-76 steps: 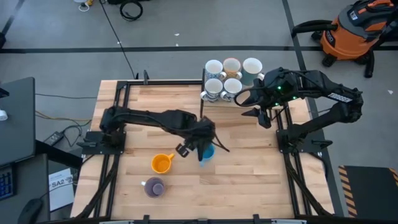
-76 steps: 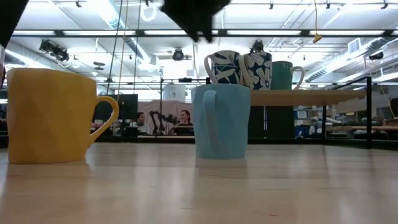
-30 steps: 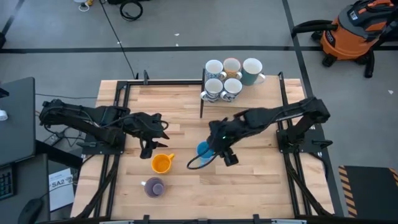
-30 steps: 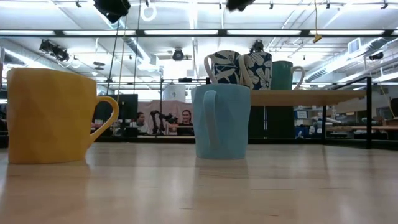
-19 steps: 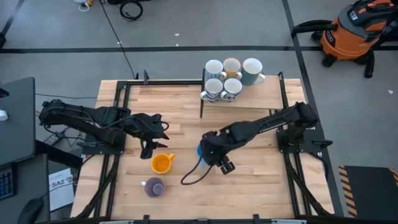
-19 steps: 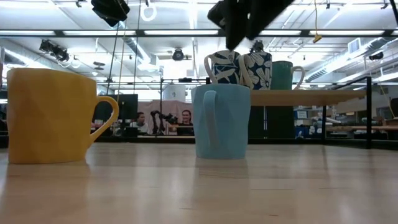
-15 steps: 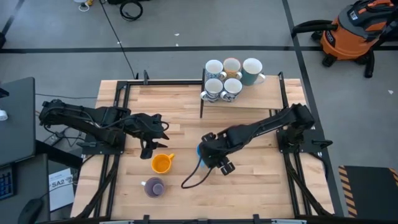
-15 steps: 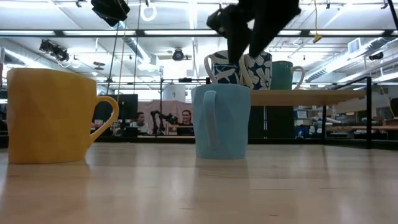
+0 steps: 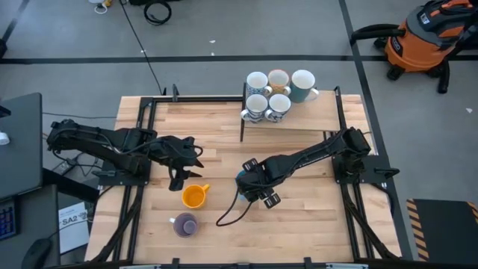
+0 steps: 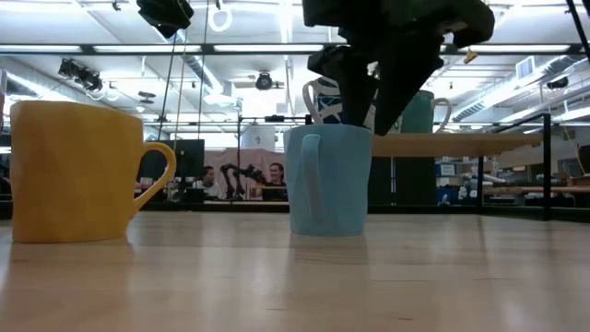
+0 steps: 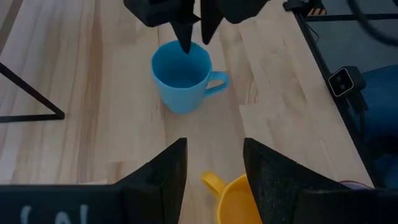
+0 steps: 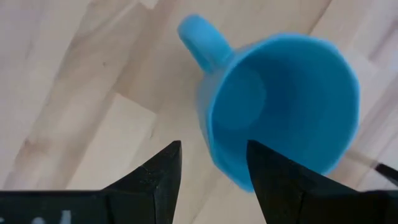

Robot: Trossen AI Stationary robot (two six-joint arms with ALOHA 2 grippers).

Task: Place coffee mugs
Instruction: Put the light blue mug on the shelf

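A bright blue mug [image 10: 329, 180] stands upright on its base mid-table, with its handle [image 12: 202, 40] free. My right gripper [image 10: 361, 92] is open right above it. In the right wrist view one finger [image 12: 273, 177] is over the mug's mouth [image 12: 280, 112] and the other [image 12: 155, 177] is outside the wall; no touch shows. My left gripper [image 9: 179, 163] is open and hovers above a yellow-orange mug [image 9: 193, 196] standing near the table's left. A purple mug [image 9: 184, 223] stands by the near edge.
Several white, patterned and teal mugs [image 9: 272, 91] stand together on a raised wooden shelf [image 9: 321, 113] at the far right. A black cable [image 9: 228, 217] loops from the right wrist onto the table. Bare wood lies to the right of the blue mug and along the near edge.
My right gripper has moved toward the table's left and near edge and has come down from high above the blue mug to its rim, staying open. The blue mug has not moved.
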